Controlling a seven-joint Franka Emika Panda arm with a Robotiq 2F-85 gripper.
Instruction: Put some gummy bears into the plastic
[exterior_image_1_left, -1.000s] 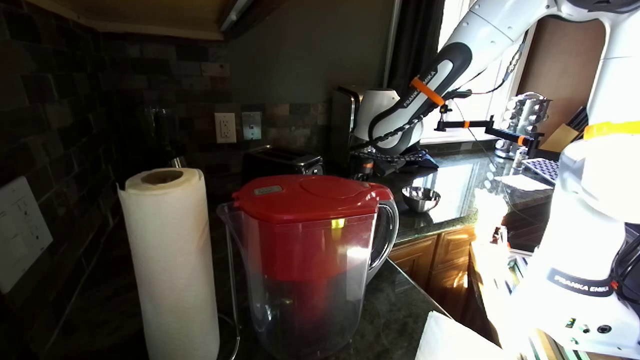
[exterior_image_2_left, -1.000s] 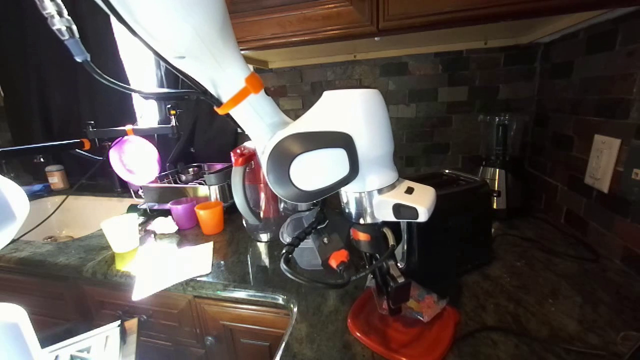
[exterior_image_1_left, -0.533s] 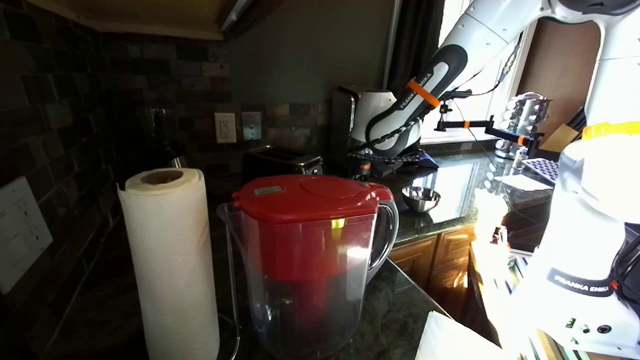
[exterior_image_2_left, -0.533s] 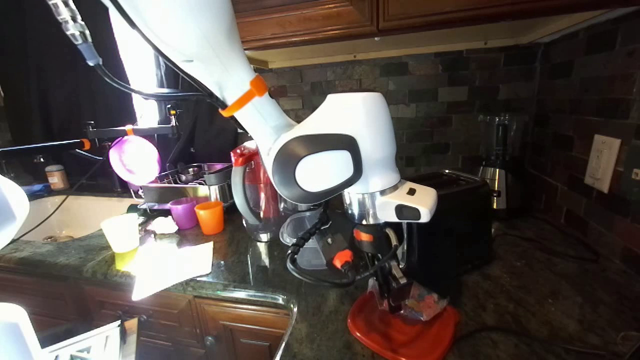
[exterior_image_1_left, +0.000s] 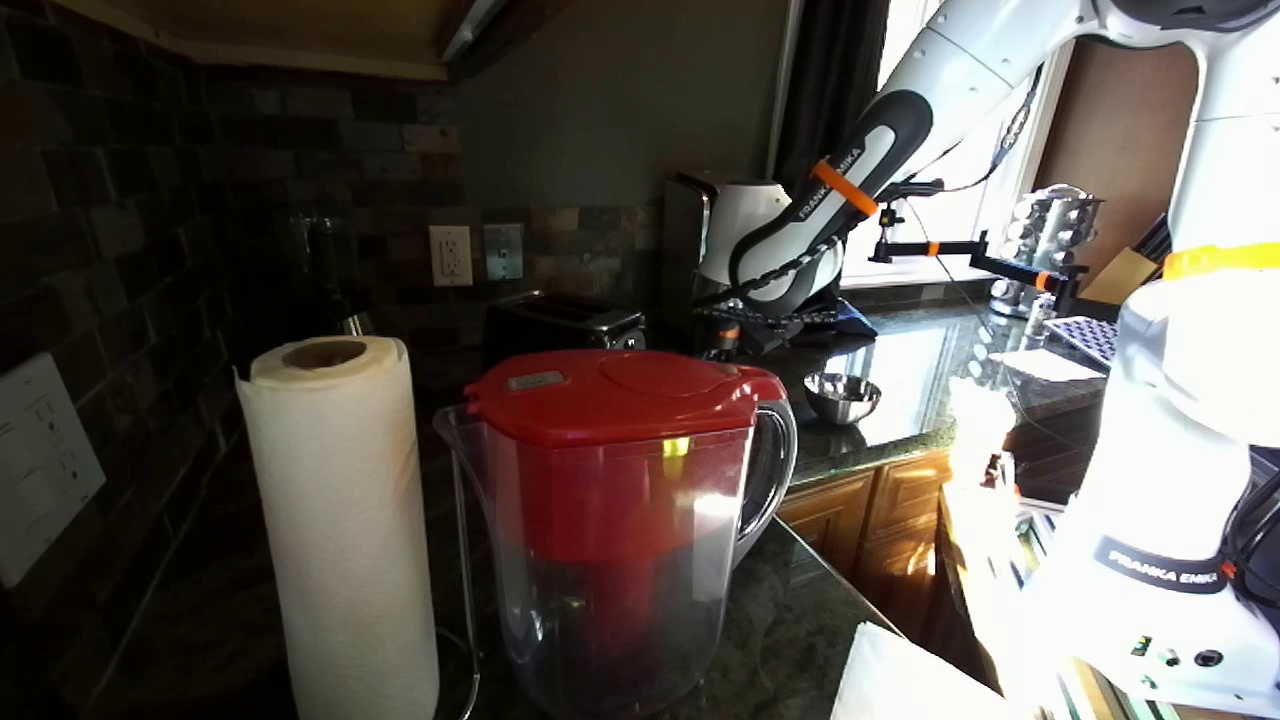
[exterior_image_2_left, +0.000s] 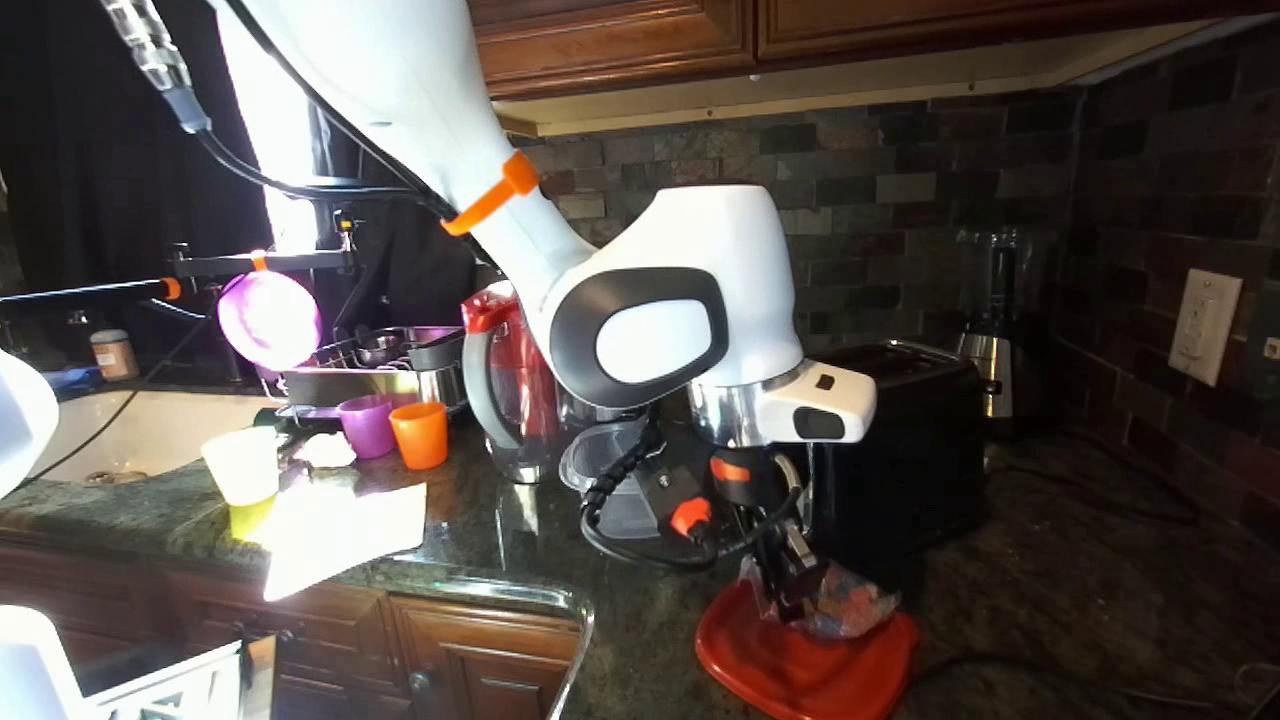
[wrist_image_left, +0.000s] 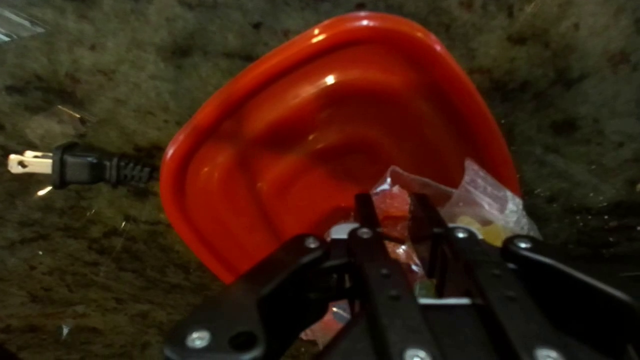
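A clear bag of gummy bears (exterior_image_2_left: 858, 604) lies on a red, shallow, lid-like dish (exterior_image_2_left: 800, 672) in an exterior view. My gripper (exterior_image_2_left: 792, 605) reaches down over the dish with its fingertips at the bag. In the wrist view the gripper (wrist_image_left: 392, 202) has a red, bulging part of the bag squeezed between its two fingers. Yellow pieces (wrist_image_left: 492, 233) show through the plastic to the right of the fingers. The red dish (wrist_image_left: 280, 107) fills the middle there. Behind the gripper stands a clear plastic container (exterior_image_2_left: 615, 505), partly covered by the arm's cable.
Right beside the gripper stands a black toaster (exterior_image_2_left: 890, 450). A power plug (wrist_image_left: 82, 165) lies at the dish's edge. A red-lidded pitcher (exterior_image_2_left: 515, 390) and an orange cup (exterior_image_2_left: 420, 436) stand further left. A paper towel roll (exterior_image_1_left: 345, 540) and a steel bowl (exterior_image_1_left: 842, 398) show in an exterior view.
The arm has shifted slightly to the right in an exterior view. My fingers have drawn together on the bag, which now looks more bunched up. The dish has stayed in place.
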